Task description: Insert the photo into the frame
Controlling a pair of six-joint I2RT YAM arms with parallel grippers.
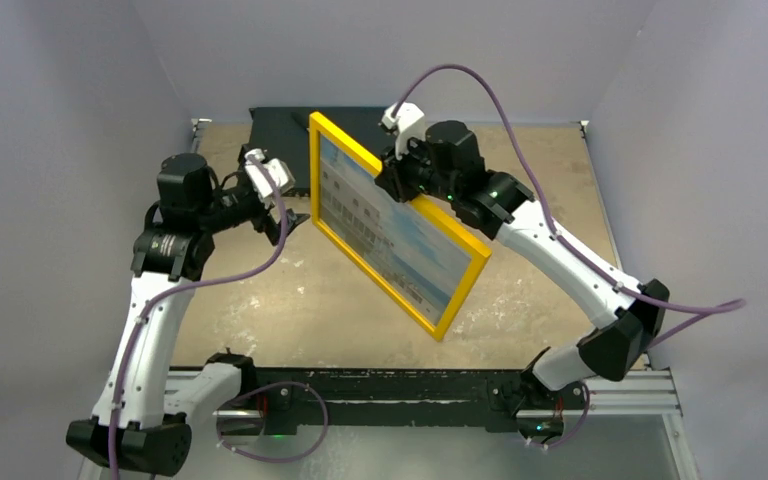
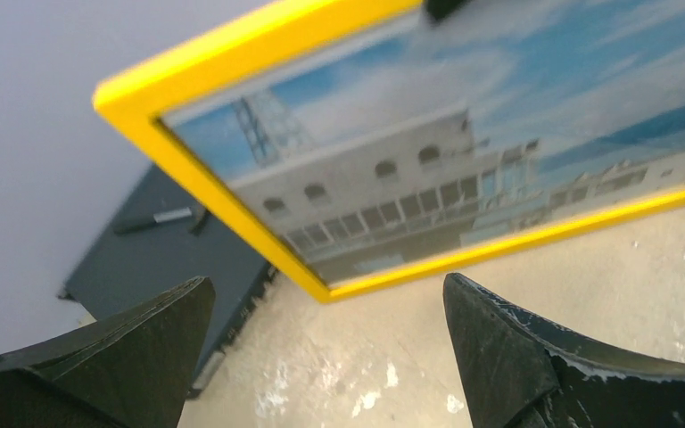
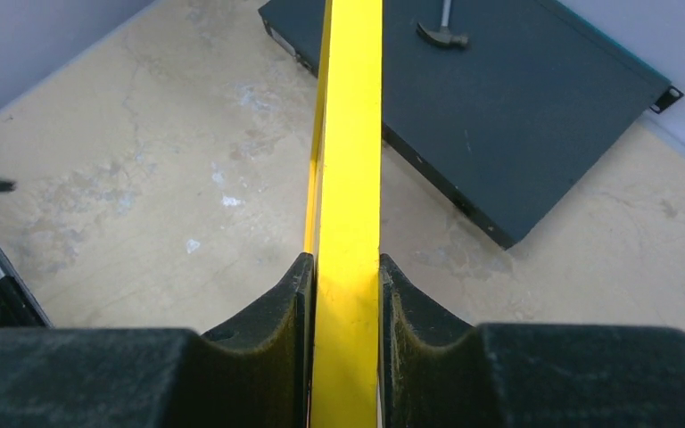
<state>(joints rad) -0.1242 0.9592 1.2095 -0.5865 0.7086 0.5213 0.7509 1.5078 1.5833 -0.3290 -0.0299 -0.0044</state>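
The yellow frame (image 1: 457,287) is held up off the table, tilted on edge. The photo (image 1: 390,232) of a pale building under blue sky shows inside it, behind the pane. My right gripper (image 1: 393,172) is shut on the frame's upper border; in the right wrist view the yellow edge (image 3: 348,178) runs between the closed fingers (image 3: 276,303). My left gripper (image 1: 285,222) is open and empty, just left of the frame's lower corner. In the left wrist view the frame (image 2: 205,187) and photo (image 2: 428,169) fill the top, beyond the spread fingers (image 2: 156,339).
A flat black box (image 1: 280,135) lies at the back of the table, behind the frame; it also shows in the right wrist view (image 3: 517,116) and the left wrist view (image 2: 152,259). The worn beige tabletop (image 1: 290,310) lies below. Grey walls enclose the sides.
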